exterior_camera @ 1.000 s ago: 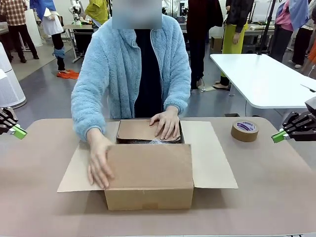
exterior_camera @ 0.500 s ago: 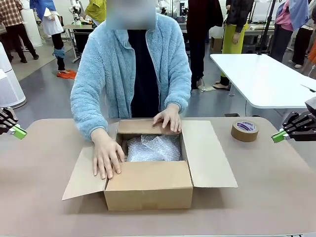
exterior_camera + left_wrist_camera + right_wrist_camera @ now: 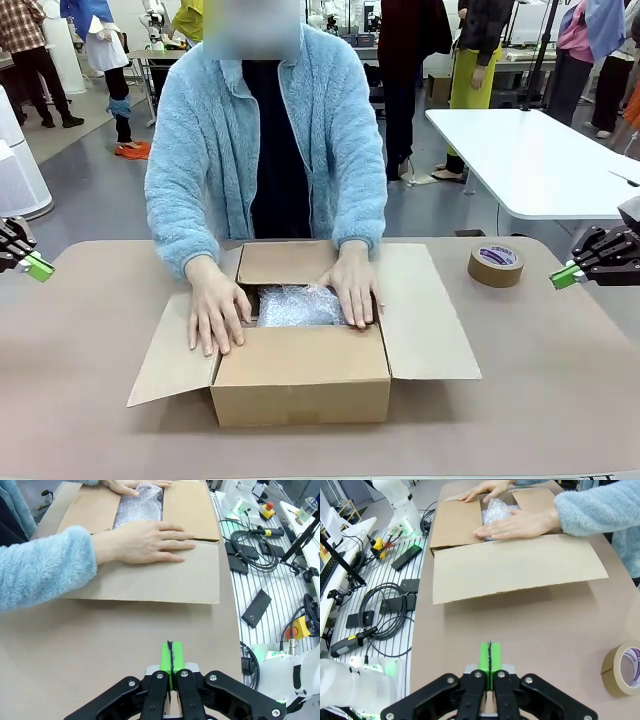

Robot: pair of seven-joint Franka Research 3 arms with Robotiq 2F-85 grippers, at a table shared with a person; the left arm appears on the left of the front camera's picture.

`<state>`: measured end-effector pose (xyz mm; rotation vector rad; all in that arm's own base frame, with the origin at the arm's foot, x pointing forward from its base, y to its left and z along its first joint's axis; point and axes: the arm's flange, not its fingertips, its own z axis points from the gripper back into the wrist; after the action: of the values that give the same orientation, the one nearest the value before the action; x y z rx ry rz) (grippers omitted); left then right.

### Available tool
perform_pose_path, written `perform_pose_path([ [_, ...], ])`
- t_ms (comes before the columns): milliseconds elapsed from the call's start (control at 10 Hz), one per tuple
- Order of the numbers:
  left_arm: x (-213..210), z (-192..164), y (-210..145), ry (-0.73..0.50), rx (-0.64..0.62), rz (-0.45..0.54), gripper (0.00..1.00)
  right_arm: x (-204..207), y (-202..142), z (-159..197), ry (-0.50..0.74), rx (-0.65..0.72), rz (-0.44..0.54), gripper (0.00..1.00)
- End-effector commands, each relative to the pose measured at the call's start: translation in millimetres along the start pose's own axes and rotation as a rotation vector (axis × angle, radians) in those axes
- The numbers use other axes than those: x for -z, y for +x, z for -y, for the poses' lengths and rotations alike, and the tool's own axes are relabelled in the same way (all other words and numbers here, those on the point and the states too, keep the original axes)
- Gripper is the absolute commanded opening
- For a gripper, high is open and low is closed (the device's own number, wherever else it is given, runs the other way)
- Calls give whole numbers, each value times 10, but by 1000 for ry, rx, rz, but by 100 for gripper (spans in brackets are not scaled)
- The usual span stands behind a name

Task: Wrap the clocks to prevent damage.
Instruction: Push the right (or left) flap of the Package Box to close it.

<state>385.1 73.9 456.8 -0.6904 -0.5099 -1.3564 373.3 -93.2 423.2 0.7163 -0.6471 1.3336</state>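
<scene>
At the tabletop's middle, we are watching a person's hands point(image 3: 216, 312) closing the box point(image 3: 300, 375) over bubble wrap point(image 3: 298, 305), best done gently, our left gripper point(image 3: 38, 267) and right gripper point(image 3: 562, 278) closed, empty.

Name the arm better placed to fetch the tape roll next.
Right, probably: the right gripper hangs shut near the tape roll; the left gripper sits past the cardboard box.

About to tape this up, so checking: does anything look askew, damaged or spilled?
Nothing stands out: the cardboard box looks intact, the bubble wrap sits inside it, and the tape roll lies flat.
</scene>
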Motion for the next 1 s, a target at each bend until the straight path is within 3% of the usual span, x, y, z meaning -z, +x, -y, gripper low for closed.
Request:
perform_pose_path([
  [0,-12,-6,-4,2,0,-1,0,15,-18,-2,-1,-5,18,1],
  [900,-12,-6,-4,2,0,-1,0,15,-18,-2,-1,-5,18,1],
])
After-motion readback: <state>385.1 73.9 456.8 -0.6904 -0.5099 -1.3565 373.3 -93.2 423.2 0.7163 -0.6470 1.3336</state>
